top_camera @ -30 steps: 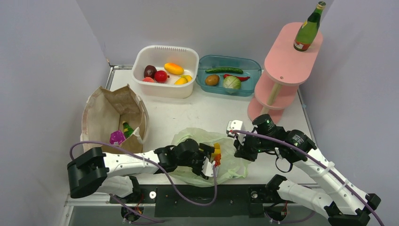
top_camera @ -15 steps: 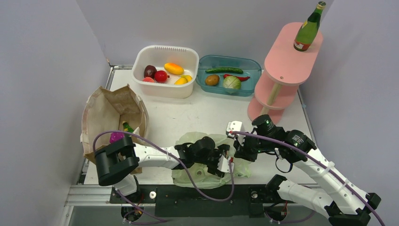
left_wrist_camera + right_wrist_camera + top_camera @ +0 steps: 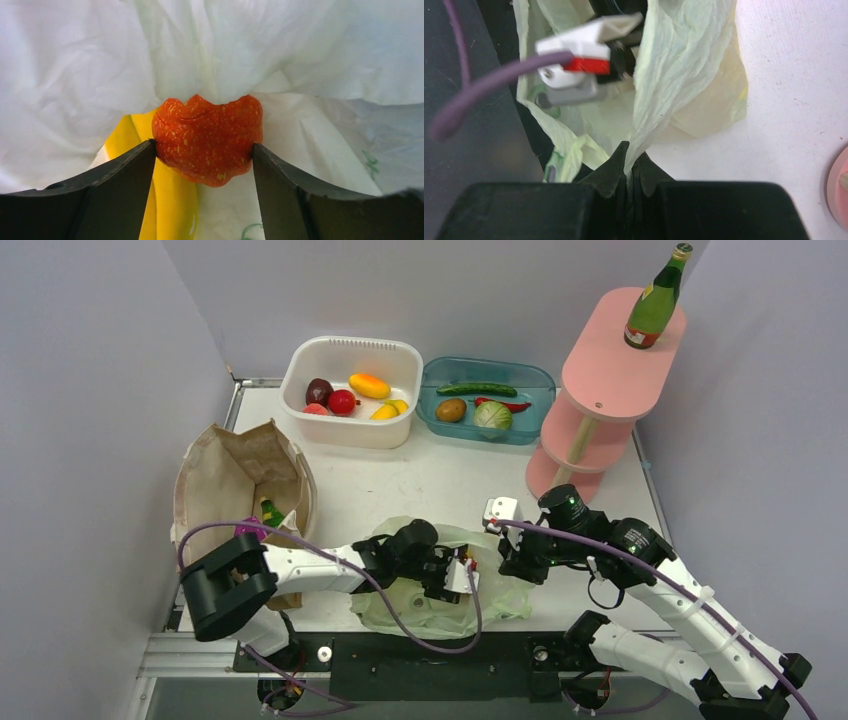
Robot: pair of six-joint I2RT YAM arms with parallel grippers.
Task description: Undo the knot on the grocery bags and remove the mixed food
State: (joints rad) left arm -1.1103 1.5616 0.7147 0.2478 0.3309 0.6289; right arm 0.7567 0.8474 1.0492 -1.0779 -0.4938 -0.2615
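left jaws: you have them inside the plastic bag [image 3: 405, 608], pinching the red-orange fruit [image 3: 207, 140] from both sides.
banana [image 3: 172, 200]: under the fruit, lower left of the wrist view, touching it.
right jaws: pressed together on a twisted strip of the plastic bag, film stretched.
plastic bag: lower centre of the top view, at the bottom edge of the desk [image 3: 420, 475], between your two arms.
paper bag [image 3: 235, 465]: left of frame, open; purple packet [image 3: 243, 530] and green bottle [image 3: 270, 512] inside.
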